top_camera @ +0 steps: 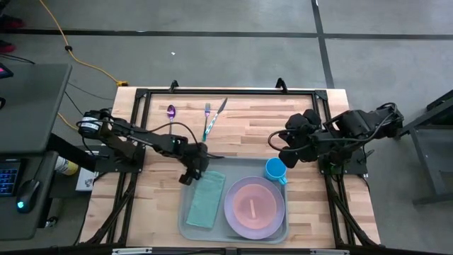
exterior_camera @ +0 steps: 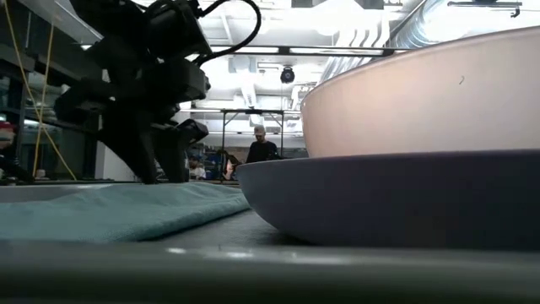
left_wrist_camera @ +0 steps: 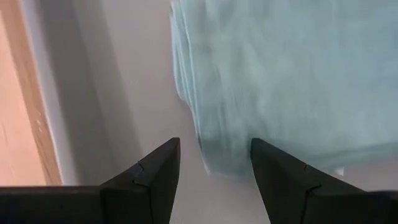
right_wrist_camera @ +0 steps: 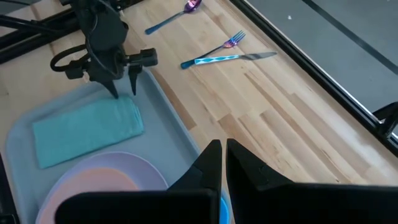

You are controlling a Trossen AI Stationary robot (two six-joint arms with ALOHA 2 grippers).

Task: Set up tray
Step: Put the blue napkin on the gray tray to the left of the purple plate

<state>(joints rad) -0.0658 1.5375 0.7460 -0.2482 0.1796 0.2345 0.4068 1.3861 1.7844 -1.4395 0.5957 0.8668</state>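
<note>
The pale grey-green tray lies at the table's near middle. A folded teal napkin lies flat in its left half. A pink bowl sits on a purple plate in its right half. A blue cup stands at its far right corner. My left gripper points down, open, over the napkin's far left corner. One finger is over the cloth and the other over bare tray. My right gripper hovers shut just beyond the cup, holding nothing.
A purple spoon, a fork and a knife lie on the wooden table beyond the tray, between the two arms. A black frame runs along the table's far and side edges. A person stands far back in the room.
</note>
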